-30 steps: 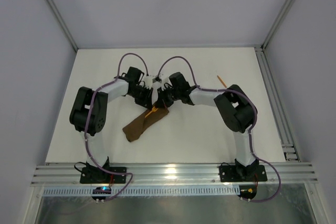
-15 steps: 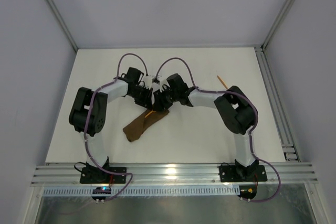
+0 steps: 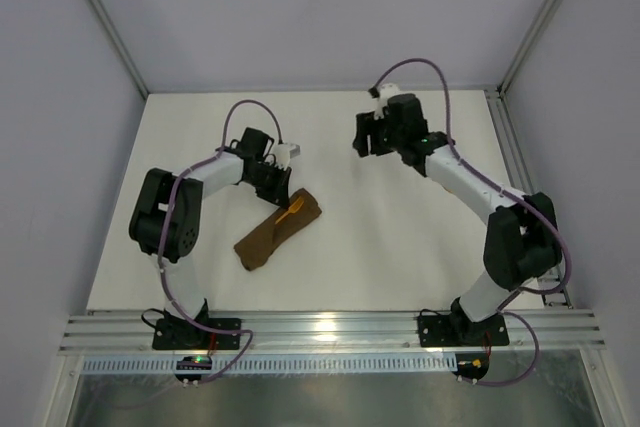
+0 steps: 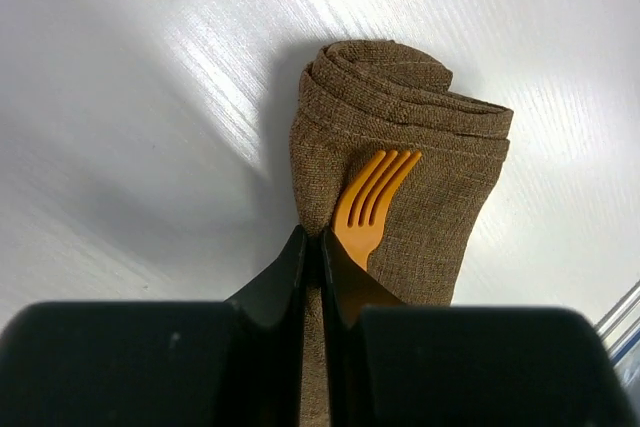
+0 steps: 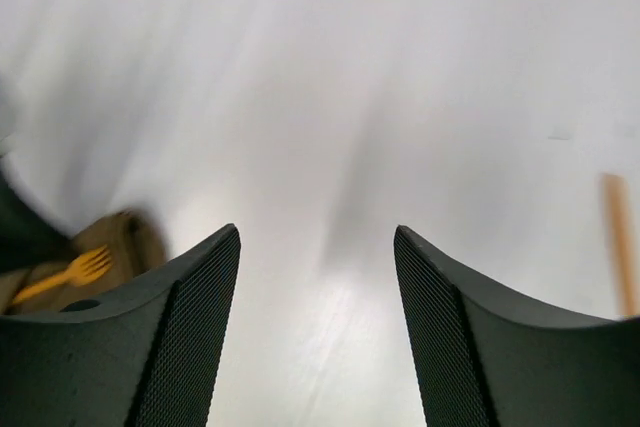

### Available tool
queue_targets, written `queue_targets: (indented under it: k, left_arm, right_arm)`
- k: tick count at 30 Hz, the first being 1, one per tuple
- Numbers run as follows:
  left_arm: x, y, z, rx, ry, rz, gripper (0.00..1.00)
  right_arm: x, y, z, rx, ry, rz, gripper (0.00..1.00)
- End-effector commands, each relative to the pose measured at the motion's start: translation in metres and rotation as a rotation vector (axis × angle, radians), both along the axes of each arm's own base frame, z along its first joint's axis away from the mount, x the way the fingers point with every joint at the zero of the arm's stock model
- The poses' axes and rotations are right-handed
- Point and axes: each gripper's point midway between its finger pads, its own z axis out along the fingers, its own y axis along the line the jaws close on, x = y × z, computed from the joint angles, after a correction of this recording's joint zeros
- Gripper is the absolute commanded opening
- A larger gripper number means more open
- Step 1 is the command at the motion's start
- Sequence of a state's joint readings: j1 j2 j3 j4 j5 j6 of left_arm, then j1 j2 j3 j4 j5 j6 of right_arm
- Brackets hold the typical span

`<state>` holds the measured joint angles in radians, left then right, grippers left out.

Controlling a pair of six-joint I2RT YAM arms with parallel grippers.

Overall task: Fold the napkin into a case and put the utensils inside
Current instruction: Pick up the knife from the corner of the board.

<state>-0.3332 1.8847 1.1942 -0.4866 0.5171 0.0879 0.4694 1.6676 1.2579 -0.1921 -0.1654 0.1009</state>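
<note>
The napkin (image 3: 268, 239) lies on the white table as a narrow brown case, slanting from near left to far right. An orange fork (image 4: 375, 202) sticks out of the fold at its far end, tines outward. My left gripper (image 4: 313, 237) is shut on a layer of the napkin (image 4: 440, 217) just left of the fork. In the top view that left gripper (image 3: 280, 192) sits at the case's far end. My right gripper (image 3: 362, 137) hangs open and empty above the back of the table. Its wrist view shows the right gripper (image 5: 315, 232), the fork (image 5: 70, 272) at far left, and a second orange utensil (image 5: 620, 247) at right.
Aluminium rails run along the table's right side (image 3: 520, 177) and near edge (image 3: 330, 332). White enclosure walls stand on the left, back and right. The right arm's forearm (image 3: 460, 172) stretches over the back right of the table.
My right gripper opened, let go of the fork and swung up and away to the back right. The fork stays in the case. My left gripper keeps its pinch on the cloth.
</note>
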Motion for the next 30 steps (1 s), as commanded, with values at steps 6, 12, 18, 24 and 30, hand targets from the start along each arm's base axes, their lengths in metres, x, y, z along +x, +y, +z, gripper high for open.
queue_targets:
  k: [6, 12, 18, 24, 30]
  left_arm:
    - [0.015, 0.005, 0.024, 0.032, -0.120, 0.006, 0.29]
    - [0.024, 0.010, 0.040, 0.056, -0.171, 0.029, 0.48]
    - [0.028, 0.016, 0.056, 0.086, -0.219, 0.036, 0.48]
    - [0.027, 0.019, 0.076, 0.085, -0.259, 0.031, 0.48]
    - [0.026, 0.018, 0.091, 0.074, -0.287, 0.027, 0.48]
  right_arm:
    - [0.058, -0.210, -0.025, -0.115, 0.172, -0.594, 0.70]
    - [0.063, -0.251, -0.102, -0.233, 0.384, -0.571, 0.69]
    - [0.058, -0.260, -0.138, -0.251, 0.467, -0.542, 0.68]
    - [0.030, -0.250, -0.153, -0.238, 0.543, -0.486, 0.61]
    - [0.012, -0.257, -0.153, -0.276, 0.555, -0.508, 0.44]
